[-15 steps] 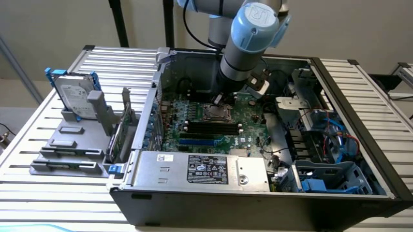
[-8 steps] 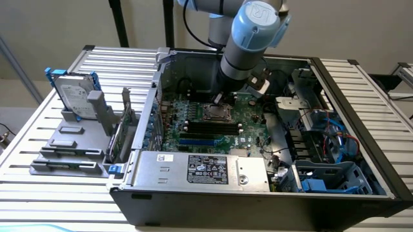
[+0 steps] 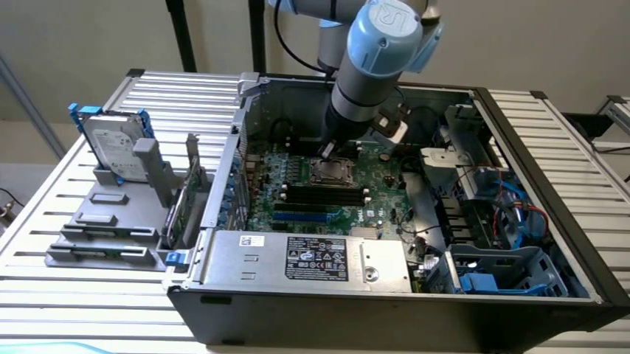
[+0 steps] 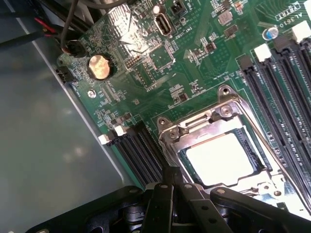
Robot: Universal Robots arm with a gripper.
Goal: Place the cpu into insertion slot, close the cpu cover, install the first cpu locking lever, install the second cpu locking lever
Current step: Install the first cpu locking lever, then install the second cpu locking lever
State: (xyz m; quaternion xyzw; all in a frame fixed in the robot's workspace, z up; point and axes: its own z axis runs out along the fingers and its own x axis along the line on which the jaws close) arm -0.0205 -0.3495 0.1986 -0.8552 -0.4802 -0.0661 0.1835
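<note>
Black label at bottom centre, print unreadable. Reaching steeply down from top centre, gripper pinched together, empty, beside cover. Cpu seated in slot, frame centre.

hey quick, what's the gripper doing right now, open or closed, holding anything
Gripper: fingers closed, nothing visibly held, right at the cpu cover edge.
</note>
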